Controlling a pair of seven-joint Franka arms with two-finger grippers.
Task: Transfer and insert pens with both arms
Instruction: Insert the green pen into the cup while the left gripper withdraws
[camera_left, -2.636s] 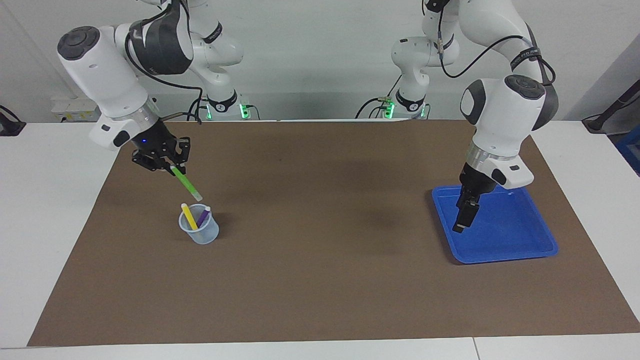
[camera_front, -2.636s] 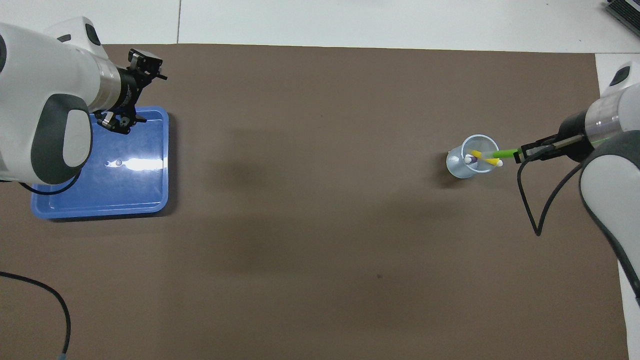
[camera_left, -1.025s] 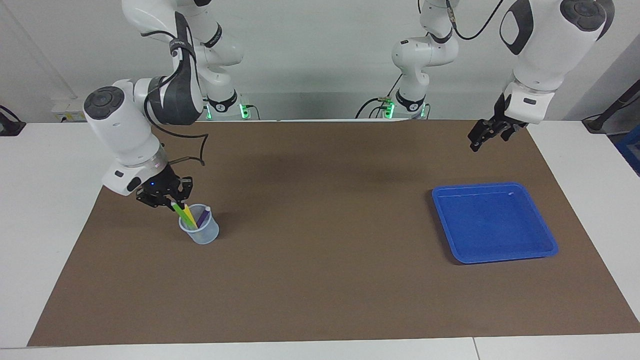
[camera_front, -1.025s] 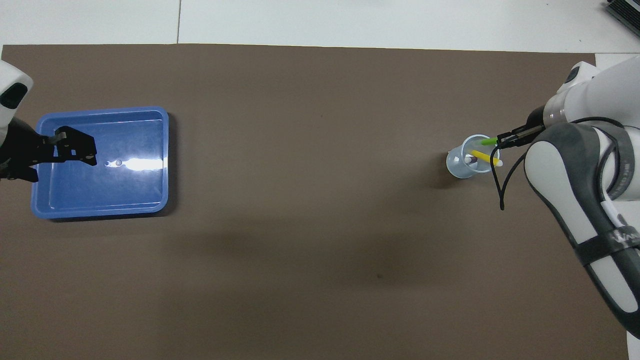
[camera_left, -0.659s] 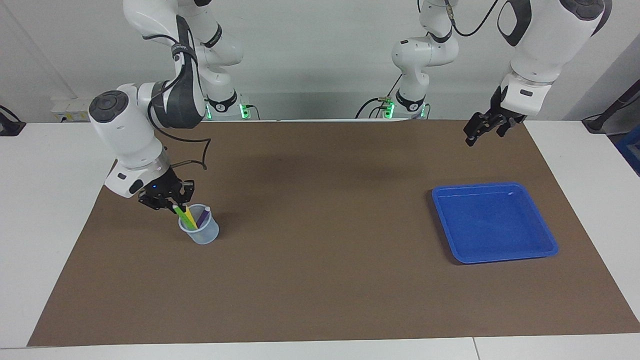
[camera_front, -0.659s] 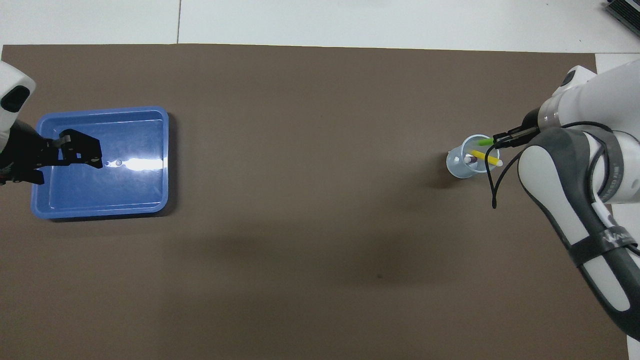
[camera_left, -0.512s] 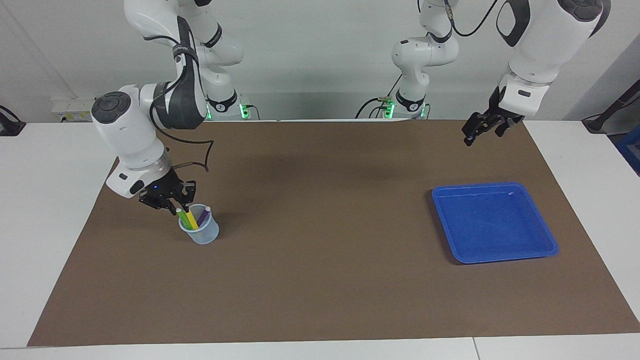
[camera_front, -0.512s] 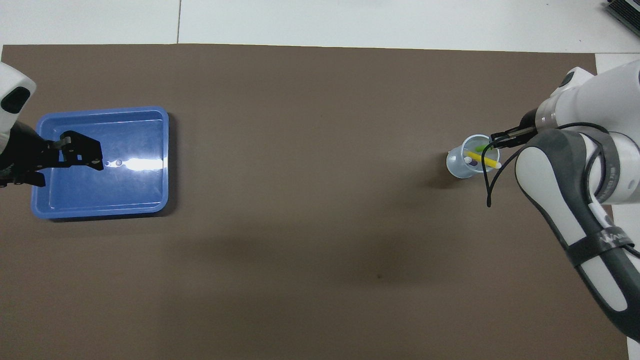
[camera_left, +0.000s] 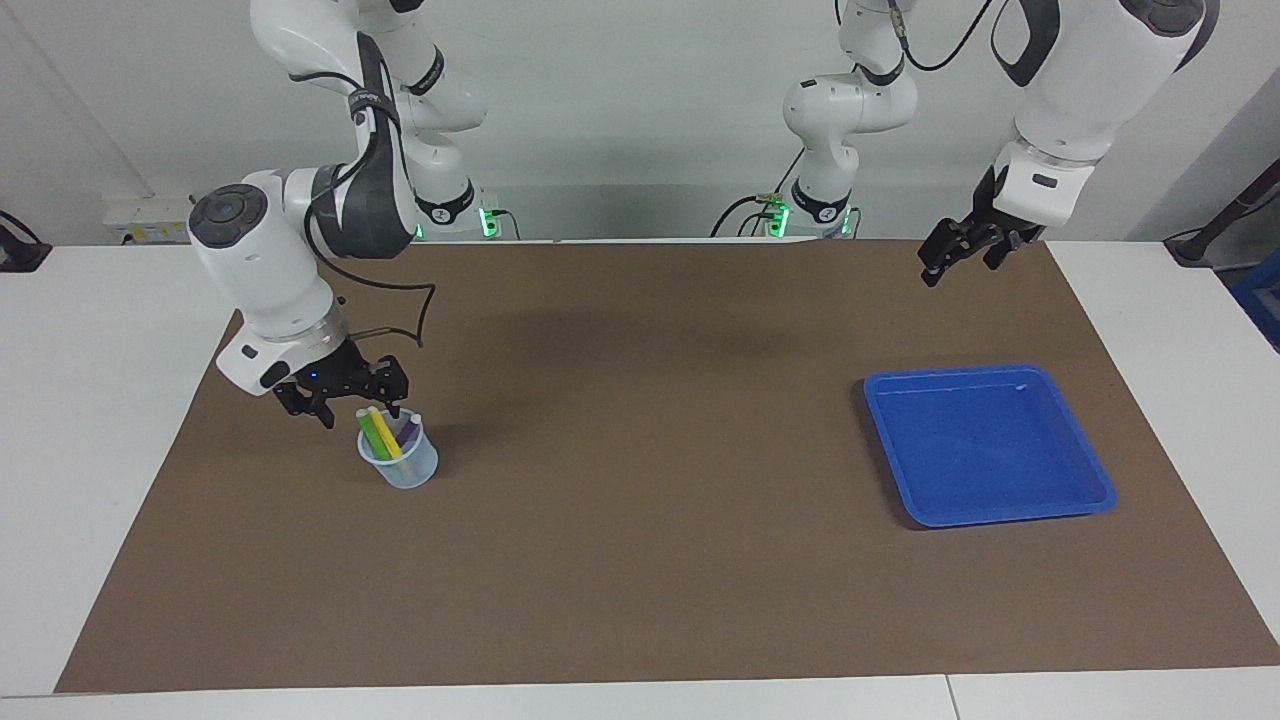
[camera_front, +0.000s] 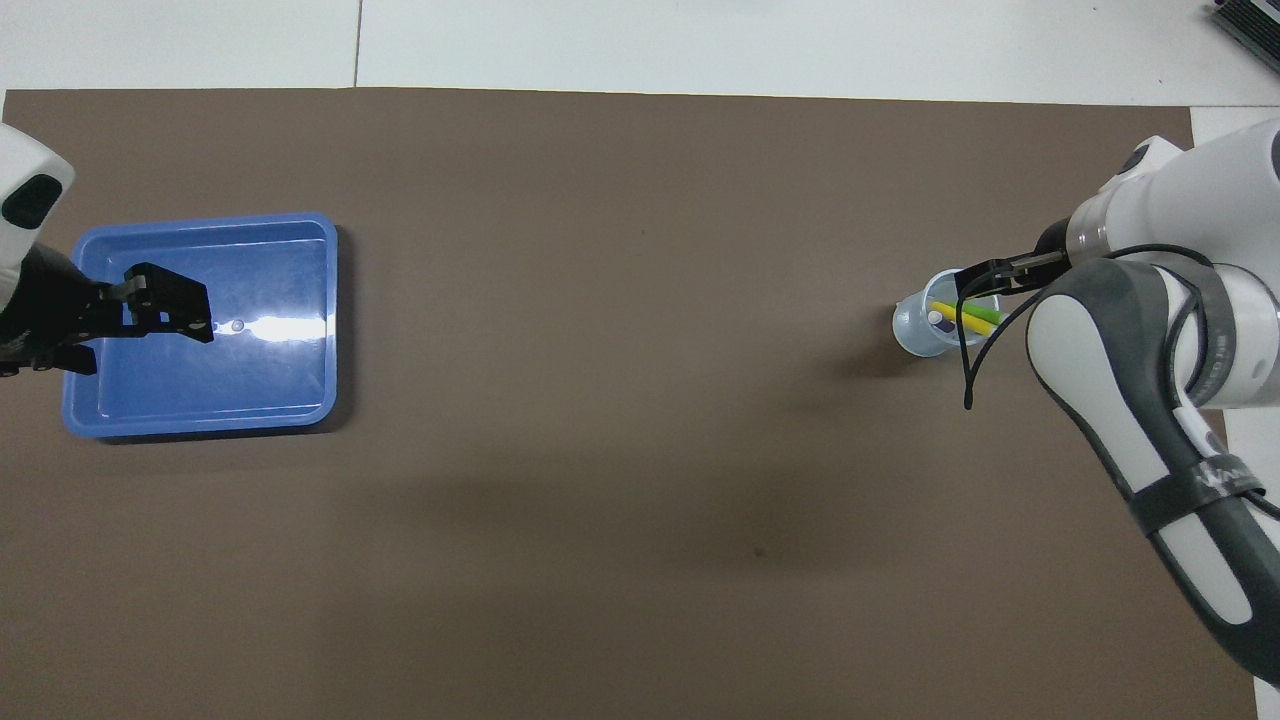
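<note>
The brown mat (camera_left: 640, 580) covers nearly the whole table (camera_left: 90, 400), and you have white margin showing at both ends and along the edge farthest from the robots. The broad middle of the mat between the two arms' ends lies bare, so there is open room for moving there.

The blue tray (camera_left: 1000, 518) sits flat toward the left arm's end, well apart from the cup. The left arm rises tall with its wrist bent down, and the left gripper (camera_left: 955, 258) hangs high in the air at that end. In the overhead view it shows over the tray, touching nothing, its fingers spread wide and holding nothing.

The right arm folds down low toward its own end of the table, elbow up and wrist angled toward the clear cup (camera_left: 405, 470). The right gripper (camera_left: 360, 412) sits just above the cup's rim on the side nearer the robots, with its fingers (camera_left: 325, 418) spread wide to either side of the pen tops and gripping none of them.

All three pens stand in the cup, the green and yellow leaning toward the right arm's end, the purple the other way. The green pen (camera_left: 370, 430) lies directly under that gripper, the yellow pen (camera_left: 385, 437) is right beside it, and the purple pen (camera_left: 408, 428) is a little apart.
</note>
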